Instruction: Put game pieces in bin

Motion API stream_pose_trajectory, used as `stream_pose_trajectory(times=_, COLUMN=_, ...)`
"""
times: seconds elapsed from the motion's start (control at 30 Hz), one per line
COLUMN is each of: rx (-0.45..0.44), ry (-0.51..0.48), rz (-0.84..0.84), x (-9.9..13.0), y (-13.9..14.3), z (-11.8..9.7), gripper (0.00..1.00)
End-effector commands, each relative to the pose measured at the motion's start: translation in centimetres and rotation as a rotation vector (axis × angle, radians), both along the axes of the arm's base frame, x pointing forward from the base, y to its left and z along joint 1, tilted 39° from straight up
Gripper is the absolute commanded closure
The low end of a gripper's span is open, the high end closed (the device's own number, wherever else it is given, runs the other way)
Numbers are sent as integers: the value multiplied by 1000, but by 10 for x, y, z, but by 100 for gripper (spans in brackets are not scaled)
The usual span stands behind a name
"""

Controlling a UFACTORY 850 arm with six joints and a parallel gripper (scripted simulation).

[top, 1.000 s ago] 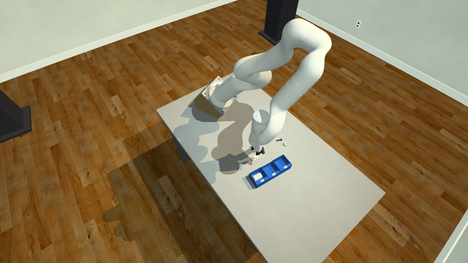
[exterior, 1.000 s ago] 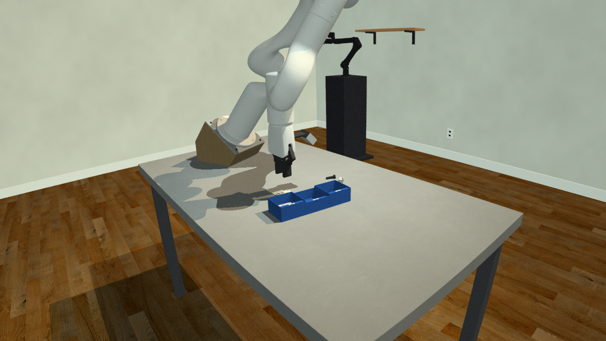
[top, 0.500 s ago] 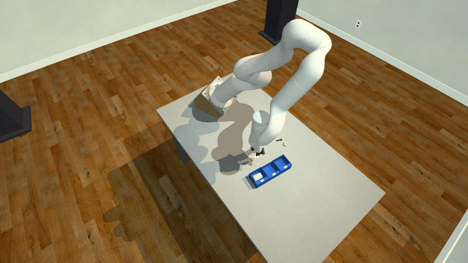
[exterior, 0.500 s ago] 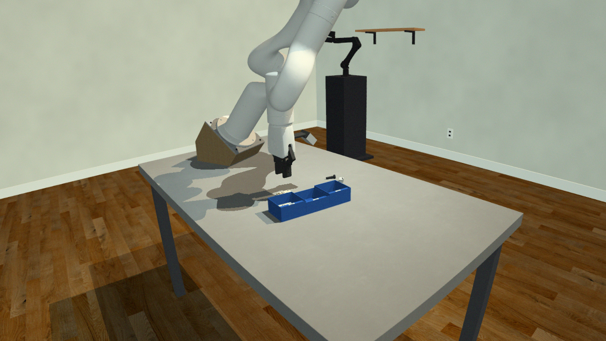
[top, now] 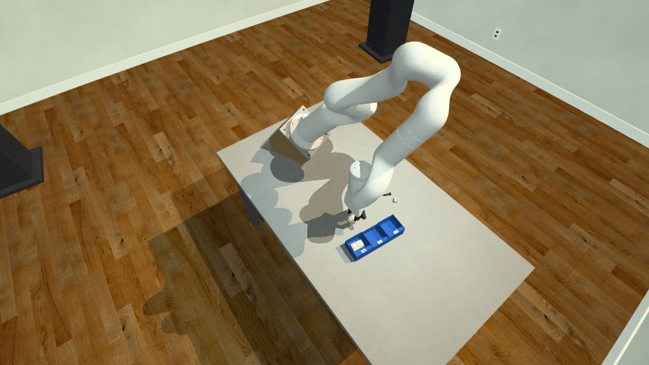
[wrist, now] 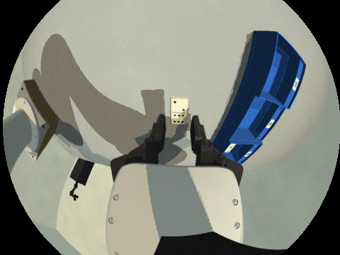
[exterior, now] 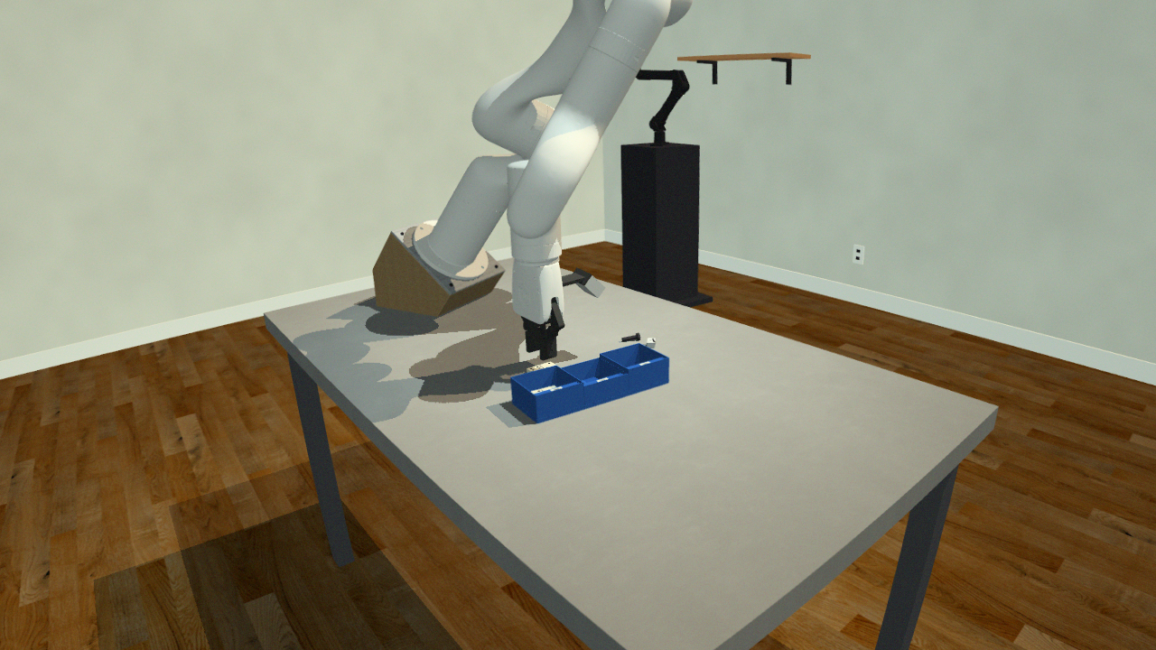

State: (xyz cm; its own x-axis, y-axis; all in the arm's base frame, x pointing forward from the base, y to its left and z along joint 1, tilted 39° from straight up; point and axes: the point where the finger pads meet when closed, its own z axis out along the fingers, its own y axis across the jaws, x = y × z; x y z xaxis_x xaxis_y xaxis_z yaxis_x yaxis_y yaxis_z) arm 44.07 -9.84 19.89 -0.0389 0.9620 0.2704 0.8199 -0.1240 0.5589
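- While one domino (top: 357, 245) is already lying inside the end compartment of the blue three-compartment bin (top: 393, 234), a second domino (wrist: 180, 110) is lying flat on the table (top: 431, 290), just beside that bin's near end and not touching it; this one is judged to be the piece now being targeted.
- That second domino is being seen as a cream tile with dark pips, a dividing line across its middle, and its long side pointing away from the wrist camera.
- A third small white tile (top: 395, 199), possibly another domino, is lying well apart beyond the bin, next to a black bolt (top: 386, 194); its face is too small to be read.
- By this count the task is being judged roughly a third done: one piece is binned, one is about to be grasped, and one possible piece is left, while the bolt is to be left on the table.
- The gripper (wrist: 178, 133) is being held partly open and empty, its jaws straddling the line of the second domino from above, with the tile showing just past the fingertips in the wrist view.
- Whether the fingertips are already level with the tile cannot be told; in the exterior view they are hanging just above the tabletop.
- The bin labels are too small to be read from these views, so which compartment is marked M cannot be confirmed.
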Motion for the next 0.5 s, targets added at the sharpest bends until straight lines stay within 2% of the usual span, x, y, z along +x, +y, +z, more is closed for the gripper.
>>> stream_pose_trajectory(times=0.0, rx=-2, ry=-7, rz=-2, x=11, y=3, z=-12, gripper=59)
stream_pose_trajectory(times=0.47, rx=-2, ry=-7, rz=-2, x=15, y=5, z=-18, gripper=59)
